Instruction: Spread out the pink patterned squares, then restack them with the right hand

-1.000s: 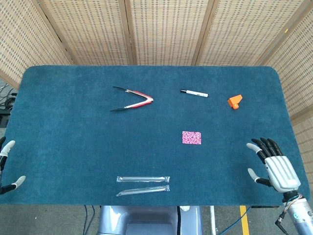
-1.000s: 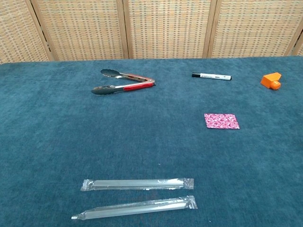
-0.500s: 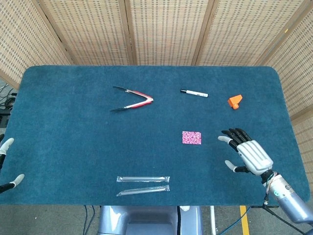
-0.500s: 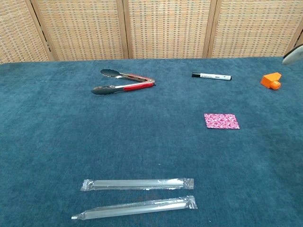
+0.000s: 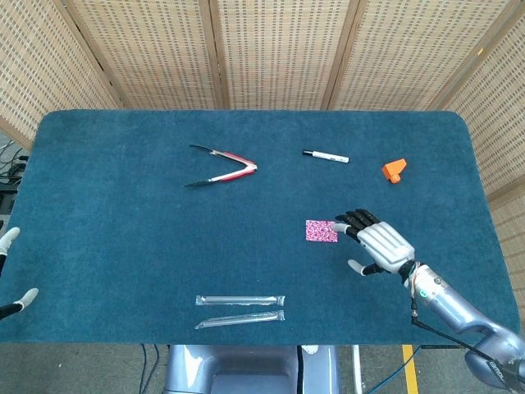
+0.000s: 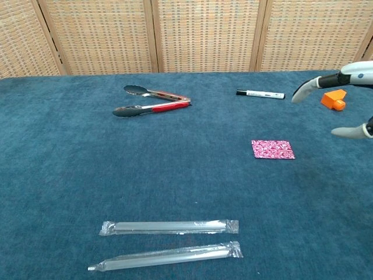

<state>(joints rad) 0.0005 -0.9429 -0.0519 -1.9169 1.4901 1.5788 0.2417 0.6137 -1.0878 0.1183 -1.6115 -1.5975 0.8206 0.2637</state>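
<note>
Since a second ago my right hand (image 5: 379,248) has swept in from the table's (image 5: 123,205) right edge and now hovers just right of the pink squares (image 5: 321,231), fingers (image 5: 354,219) spread wide, holding nothing. They lie stacked flat, mid-table.

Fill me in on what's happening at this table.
The right hand, open and holding nothing, is at the pink patterned squares, its fingertips by their right edge. The squares lie in one neat stack, not yet spread. The left hand sits open at the table's left edge.
</note>
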